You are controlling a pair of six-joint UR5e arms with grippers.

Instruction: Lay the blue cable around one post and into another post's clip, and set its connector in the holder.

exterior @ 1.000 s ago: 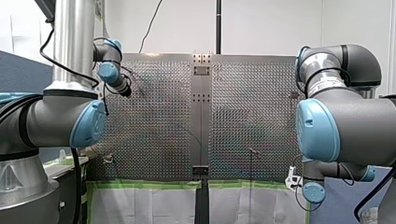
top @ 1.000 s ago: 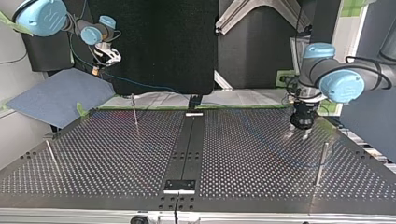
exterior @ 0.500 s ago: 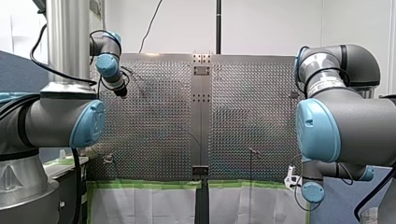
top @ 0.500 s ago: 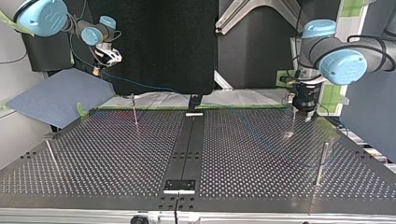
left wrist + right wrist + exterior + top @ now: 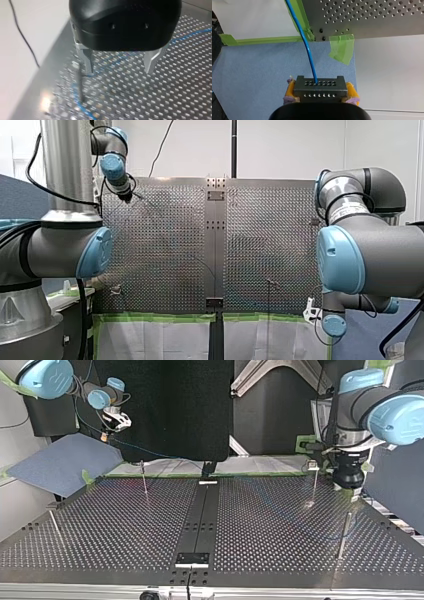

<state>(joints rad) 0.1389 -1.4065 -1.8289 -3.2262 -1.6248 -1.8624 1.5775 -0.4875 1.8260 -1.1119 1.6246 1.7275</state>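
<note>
My right gripper (image 5: 320, 92) is clamping the black connector (image 5: 319, 83) between its yellow pads (image 5: 290, 90), off the table (image 5: 374, 17) and over a blue mat (image 5: 249, 72). The cable (image 5: 308, 50) is leaving the connector's face and running ahead of the gripper, toward the table corner, where a strip of green tape (image 5: 342, 47) is hanging. In the top view this gripper is hanging at the far left, above the mat. From it the cable is slanting down toward the table's far edge, near a thin post (image 5: 144, 479).

My left gripper (image 5: 119, 72) is hovering high over the table with its metal fingers (image 5: 87, 60) spread wide, gripping nothing. The cable is lying on the holes below. It is passing the tip of one finger and bending beside a blurred post (image 5: 80, 85); I cannot tell which post this is. In the top view this gripper is pointing down at the far right. It is just right of a clip post (image 5: 313, 482) and farther back than a near post (image 5: 343, 532). In the front view it is hanging over the table's far left corner.

A black bracket (image 5: 192, 558) is sitting at the middle of the top view's near edge, well apart from both grippers.
</note>
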